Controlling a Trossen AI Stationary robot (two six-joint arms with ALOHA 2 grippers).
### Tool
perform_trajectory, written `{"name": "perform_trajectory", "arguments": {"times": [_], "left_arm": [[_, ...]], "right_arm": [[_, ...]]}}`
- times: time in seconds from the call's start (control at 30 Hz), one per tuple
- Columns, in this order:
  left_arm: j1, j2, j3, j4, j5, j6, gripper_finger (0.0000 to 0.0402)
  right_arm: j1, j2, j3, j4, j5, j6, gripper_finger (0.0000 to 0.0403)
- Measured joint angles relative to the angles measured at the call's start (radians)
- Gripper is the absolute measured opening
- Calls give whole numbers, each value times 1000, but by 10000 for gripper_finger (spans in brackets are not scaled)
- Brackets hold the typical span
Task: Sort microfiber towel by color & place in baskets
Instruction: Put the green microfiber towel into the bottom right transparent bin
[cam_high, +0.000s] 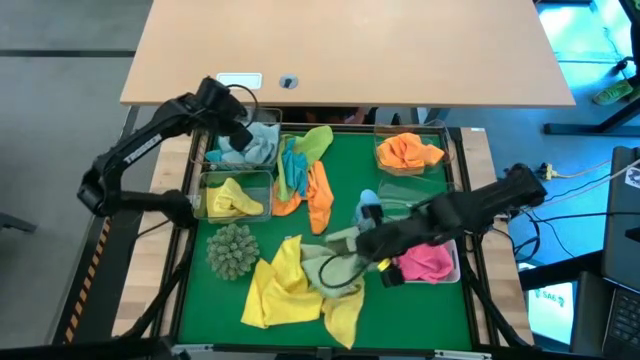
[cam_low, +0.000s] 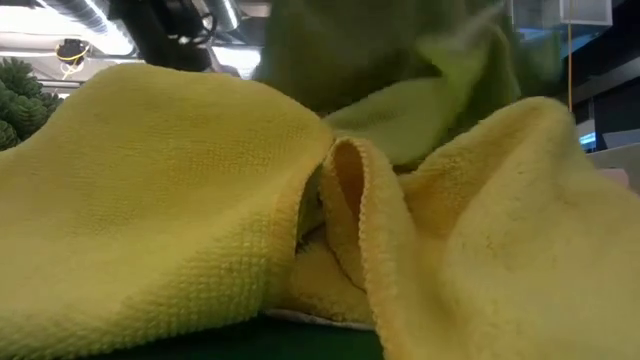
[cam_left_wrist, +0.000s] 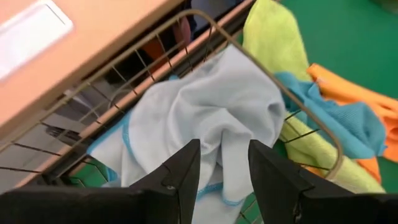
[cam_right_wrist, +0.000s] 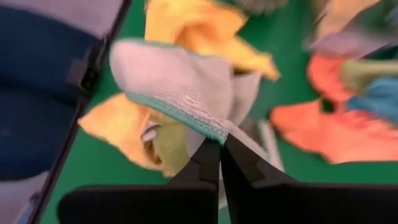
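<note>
1. Hovering over the wire basket (cam_left_wrist: 323, 134) at the desk's far left, the left gripper (cam_left_wrist: 224, 165) has its fingers spread and empty above the light blue towel (cam_left_wrist: 211, 112); if it lowers carelessly, it may catch the wire rim.
2. Near the middle, the right gripper (cam_right_wrist: 221, 146) is closed on the edge of a pale grey-green towel (cam_right_wrist: 180, 81). The pinch looks thin, so the cloth could slip out.
3. The yellow towel (cam_high: 290, 285) lies touching it and might be dragged along.
</note>
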Motion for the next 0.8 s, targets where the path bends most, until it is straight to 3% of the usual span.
{"name": "perform_trajectory", "arguments": {"times": [0.23,0.63,0.8], "left_arm": [[-10,-66,0,0,1,-33,130],[-123,-74,0,26,53,-47,130],[-174,-74,0,65,53,-49,130]], "right_arm": [[0,-34,243,-139,123,-23,3],[0,-34,630,-376,304,-26,2],[-2,-98,612,-353,345,-68,1]]}}
